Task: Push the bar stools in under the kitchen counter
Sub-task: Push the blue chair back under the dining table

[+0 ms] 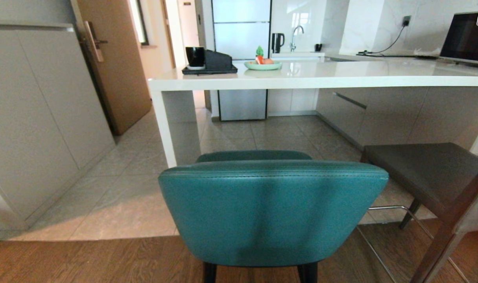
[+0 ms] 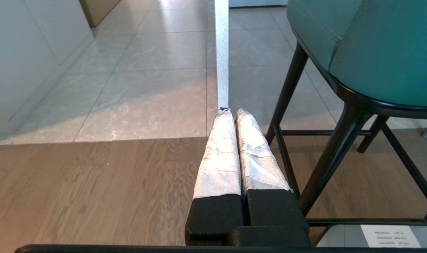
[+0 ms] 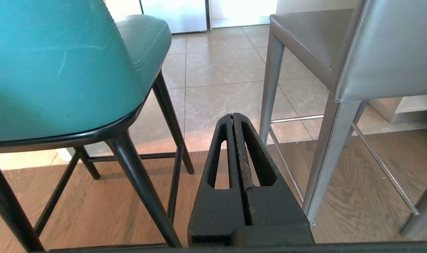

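A teal bar stool stands directly in front of the robot, its rounded leather back facing the camera and its seat pointing toward the kitchen counter. It sits on the wooden floor near the edge of the tiles, well short of the white stone top, not yet tucked under. To its right, a boxy grey bar stool stands beside it, also out from the counter.

Neither arm shows in the head view. The left gripper, its fingers wrapped in pale tape, hangs low beside the teal stool's thin black legs, clenched and empty. The right gripper hangs low between the two stools, also pressed closed with nothing in it.

The teal stool looks tall and fairly light on slim legs, so a high push could tip it. Its padded back is likely soft and smooth; pressing low on the back, near the rigid dark seat rim, seems steadier.
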{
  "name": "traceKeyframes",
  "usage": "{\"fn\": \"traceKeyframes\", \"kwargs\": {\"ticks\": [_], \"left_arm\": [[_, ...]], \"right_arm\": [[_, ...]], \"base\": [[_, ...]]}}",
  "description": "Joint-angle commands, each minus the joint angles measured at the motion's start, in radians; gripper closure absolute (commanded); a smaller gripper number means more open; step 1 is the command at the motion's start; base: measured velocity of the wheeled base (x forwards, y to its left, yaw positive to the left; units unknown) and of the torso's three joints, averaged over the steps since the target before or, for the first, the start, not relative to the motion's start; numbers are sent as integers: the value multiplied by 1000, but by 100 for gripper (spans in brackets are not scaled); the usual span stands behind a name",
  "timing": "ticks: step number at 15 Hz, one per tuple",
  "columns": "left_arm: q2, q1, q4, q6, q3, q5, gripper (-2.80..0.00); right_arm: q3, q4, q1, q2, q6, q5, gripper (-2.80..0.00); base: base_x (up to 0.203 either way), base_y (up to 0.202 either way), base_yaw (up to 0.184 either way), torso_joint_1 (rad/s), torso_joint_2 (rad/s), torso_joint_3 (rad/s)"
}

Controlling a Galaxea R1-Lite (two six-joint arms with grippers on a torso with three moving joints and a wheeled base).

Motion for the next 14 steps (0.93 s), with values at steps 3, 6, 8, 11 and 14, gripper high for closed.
{"fn": "traceKeyframes", "kwargs": {"ticks": [3, 6, 8, 11, 14], "left_arm": [[0, 1, 1, 0, 0, 0, 0], [0, -1, 1, -1, 0, 0, 0], [0, -1, 1, -5, 1, 9, 0], [0, 1, 0, -19, 1, 12, 0], [0, 1, -17, 18, 0, 3, 0]], "right_arm": [[3, -1, -1, 2, 0, 0, 0], [3, -1, -1, 2, 0, 0, 0], [4, -1, -1, 2, 0, 0, 0], [2, 4, 1, 1, -2, 6, 0], [-13, 4, 1, 3, -14, 15, 0]], "base": [[0, 0, 0, 0, 0, 0], [0, 0, 0, 0, 0, 0], [0, 0, 0, 0, 0, 0], [0, 0, 0, 0, 0, 0], [0, 0, 0, 0, 0, 0]]}}
